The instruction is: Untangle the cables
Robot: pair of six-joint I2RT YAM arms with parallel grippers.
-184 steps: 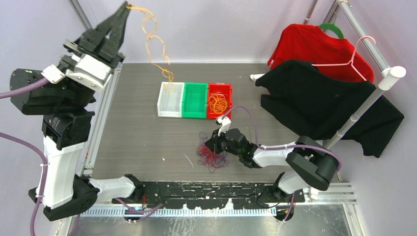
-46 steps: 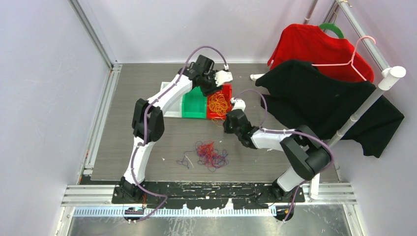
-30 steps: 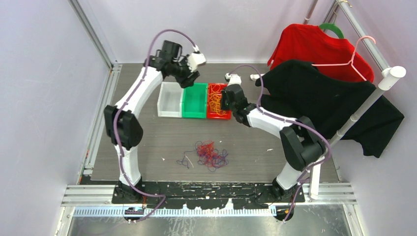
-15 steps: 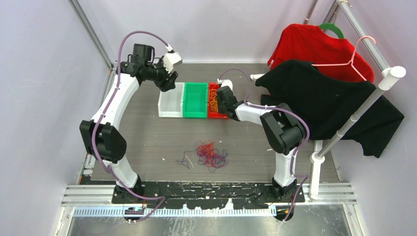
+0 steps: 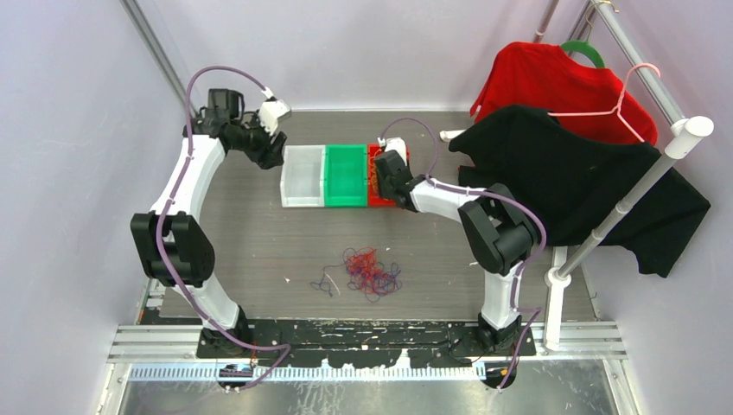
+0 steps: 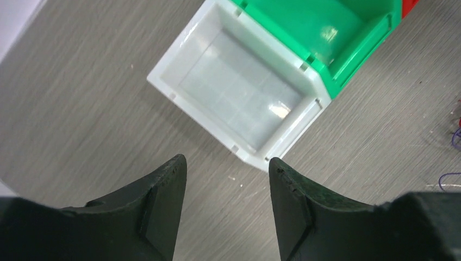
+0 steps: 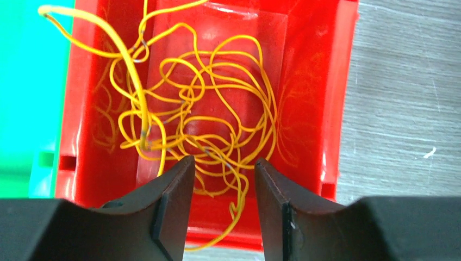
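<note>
your right gripper (image 7: 222,163) hangs over the red bin (image 7: 326,109), jaws parted and gripping nothing. the orange-yellow cables (image 7: 206,119) lie in a loose nest directly under and ahead of its fingertips. one strand runs down through the gap between the fingers, and from the wrist view i can't tell whether it brushes a pad or just lies below.

your left gripper (image 6: 225,160) is spread wide too, nothing in it. the white bin (image 6: 176,89) sits just ahead of its tips and the green bin (image 6: 326,22) beyond that.

the work left is the red and purple clump (image 5: 367,272), on the table well behind both hands, nearer the arm bases. expect it to behave like string: almost weightless, limp, springy in the loops, and thin enough to slide out of a shallow pinch. strands will drag their neighbours along.

so go for a single outlying loop, like the purple tail on the left hand's side of the clump. pinch it deep between the pads and lift slowly while the other hand pins the knot's dense middle.
</note>
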